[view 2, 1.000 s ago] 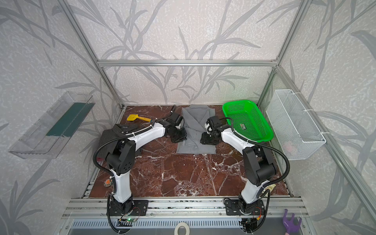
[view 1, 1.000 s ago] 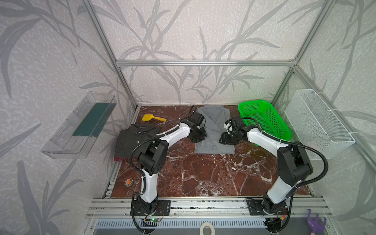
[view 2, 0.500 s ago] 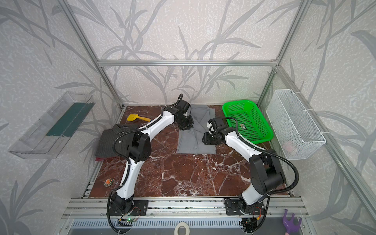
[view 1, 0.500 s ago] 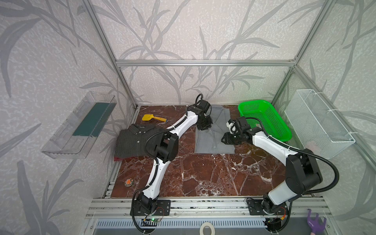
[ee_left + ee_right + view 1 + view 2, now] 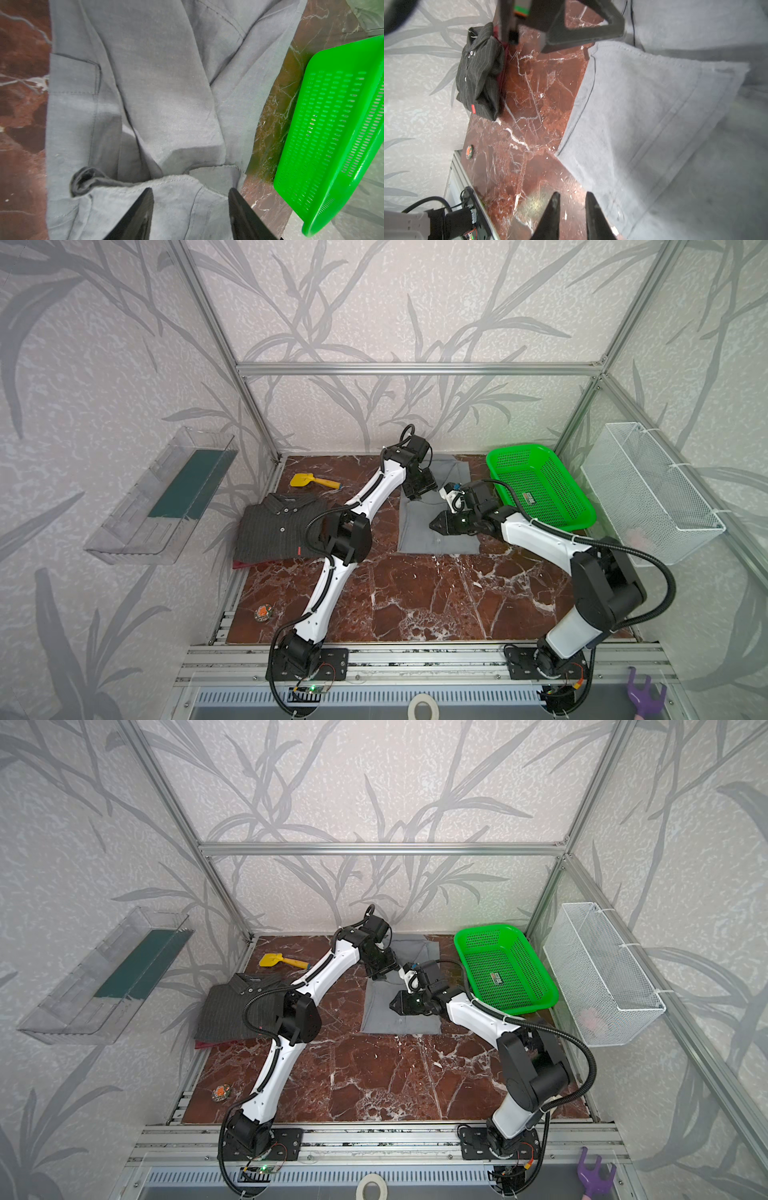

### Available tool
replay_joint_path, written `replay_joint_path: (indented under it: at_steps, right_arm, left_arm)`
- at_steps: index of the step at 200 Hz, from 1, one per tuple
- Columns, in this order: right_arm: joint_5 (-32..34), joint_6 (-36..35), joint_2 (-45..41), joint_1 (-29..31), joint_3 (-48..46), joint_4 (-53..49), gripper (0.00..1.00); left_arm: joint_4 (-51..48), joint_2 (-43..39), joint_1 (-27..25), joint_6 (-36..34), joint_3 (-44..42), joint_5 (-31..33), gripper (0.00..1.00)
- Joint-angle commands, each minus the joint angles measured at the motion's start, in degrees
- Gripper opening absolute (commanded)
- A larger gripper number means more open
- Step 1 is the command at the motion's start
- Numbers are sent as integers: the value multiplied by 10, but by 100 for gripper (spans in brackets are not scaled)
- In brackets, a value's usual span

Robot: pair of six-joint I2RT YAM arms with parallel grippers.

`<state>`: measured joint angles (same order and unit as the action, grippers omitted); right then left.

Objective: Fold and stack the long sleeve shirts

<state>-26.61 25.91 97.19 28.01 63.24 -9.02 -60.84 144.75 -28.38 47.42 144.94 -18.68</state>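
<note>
Left wrist view: left gripper (image 5: 190,190) gapes wide above the light-grey shirt (image 5: 158,93); right gripper (image 5: 572,195) stands narrowly parted, holding nothing.

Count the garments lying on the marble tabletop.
3: a light-grey cloth shirt at centre back; a folded charcoal pinstriped shirt at the left edge; a dark red garment under it, only its edge showing. Others may be hidden.

Stereo pair looks steeply down on the marble worktop (image 5: 415,597) from high above its front edge.
Both top views share nearly the whole scene. The left wrist camera hangs close over the light-grey shirt (image 5: 155,83), green basket (image 5: 332,124) beside it; the right wrist camera looks low across the same shirt toward the pinstriped shirt (image 5: 479,79) at the worktop's left edge.
</note>
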Motion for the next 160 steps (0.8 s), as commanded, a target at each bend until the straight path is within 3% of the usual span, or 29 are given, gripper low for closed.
replay_joint_path:
  at_steps: [1,44,71,89,111,160]
  right_arm:
    - [13,1,43,-23,20,12,20]
    - [-7,22,105,-103,25,30,16]
    - [-7,11,90,-113,42,7,18]
    - [20,6,37,-113,22,-7,23]
    - [98,2,-18,-114,1,-59,39]
    - [107,-11,3,-127,3,-124,49]
  left_arm:
    - [-51,-55,10,-29,-27,35,61]
    - [54,-202,5,-28,-260,44,63]
    - [115,-263,-13,-14,-368,43,63]
    - [119,-267,-28,-19,-384,39,64]
    - [102,-258,-20,-39,-401,45,65]
    - [134,-238,4,-79,-436,38,66]
